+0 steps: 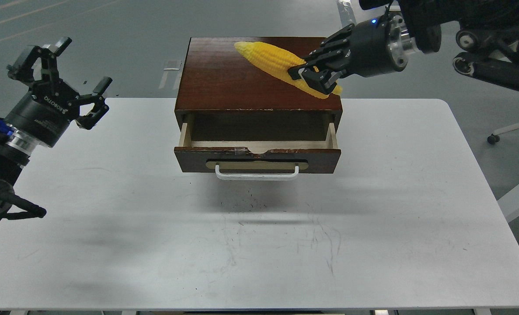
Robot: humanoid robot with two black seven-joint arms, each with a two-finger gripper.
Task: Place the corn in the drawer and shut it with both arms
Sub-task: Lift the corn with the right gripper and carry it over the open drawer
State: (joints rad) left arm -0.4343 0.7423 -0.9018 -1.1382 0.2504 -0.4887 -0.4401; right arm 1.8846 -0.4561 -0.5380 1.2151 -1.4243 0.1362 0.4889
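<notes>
The yellow corn point(270, 59) lies slantwise over the right rear of the dark brown cabinet top point(224, 78), tip pointing back-left. My right gripper point(314, 78) comes in from the upper right, its fingers closed around the corn's thick end. The drawer point(257, 158) is pulled partly out toward me, showing a pale wood inside point(259, 143) with nothing in it, a white bar handle point(257, 174) and a chipped top edge. My left gripper point(73, 72), marked ROBOTIQ, is open and empty, raised over the table's left edge, well left of the cabinet.
The cabinet stands at the back middle of a white table point(259, 245). Grey floor lies beyond. White furniture legs and a caster point(493, 139) stand off the table's right side.
</notes>
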